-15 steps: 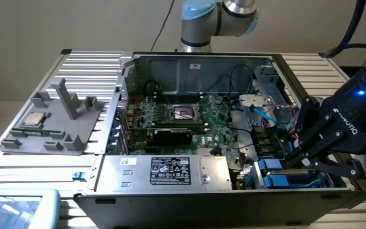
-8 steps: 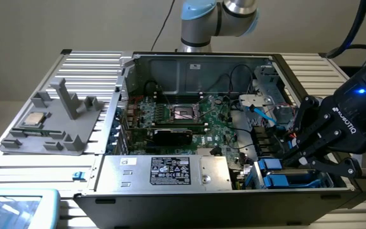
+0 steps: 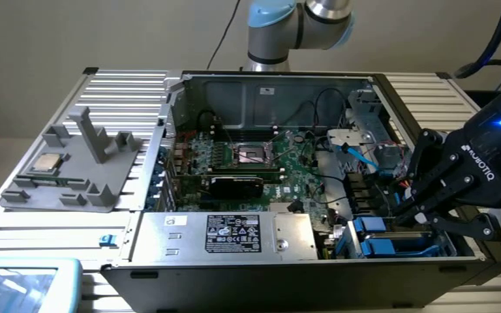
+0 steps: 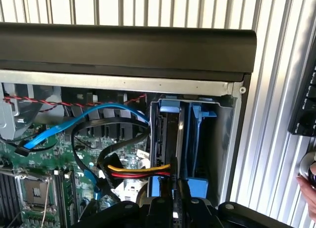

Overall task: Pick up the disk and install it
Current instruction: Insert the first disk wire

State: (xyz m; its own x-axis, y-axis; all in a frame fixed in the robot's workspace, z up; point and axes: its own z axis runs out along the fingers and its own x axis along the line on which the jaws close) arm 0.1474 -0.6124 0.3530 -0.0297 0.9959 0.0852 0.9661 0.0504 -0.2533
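The Robotiq claw [image 3: 404, 220] reaches down into the computer case [image 3: 276, 287] at the corner on the exterior view's right, with its tip at the drive bay [image 3: 446, 244]. In the wrist view the claw [image 4: 174, 193] sits right at the end of the disk [image 4: 170, 139]. Whether it is clamped on the disk or released cannot be told.

The disk stands on edge inside the bay in its blue carrier frame. Just beside it, on the side toward the case's outer wall, stands a second blue carrier [image 4: 200, 139].

Outside the case, on the exterior view's left, a grey fixture [image 3: 102, 189] lies on the slatted table [image 3: 120, 85] and carries the processor chip [image 3: 46, 163], well apart from the claw. Inside the case, the power-supply box [image 3: 224, 235] lines the near wall. Behind it the motherboard [image 3: 303, 163] lies open with its CPU socket [image 3: 255, 154] uncovered.

Between the motherboard and the bay the room is tight. A blue data cable [image 4: 74, 124] loops across, and a yellow, red and black wire bundle [image 4: 138, 171] runs up to the disk's carrier. The case's black side wall [image 4: 123, 48] and the bay's metal wall [image 4: 224, 139] close in the corner around the disk.
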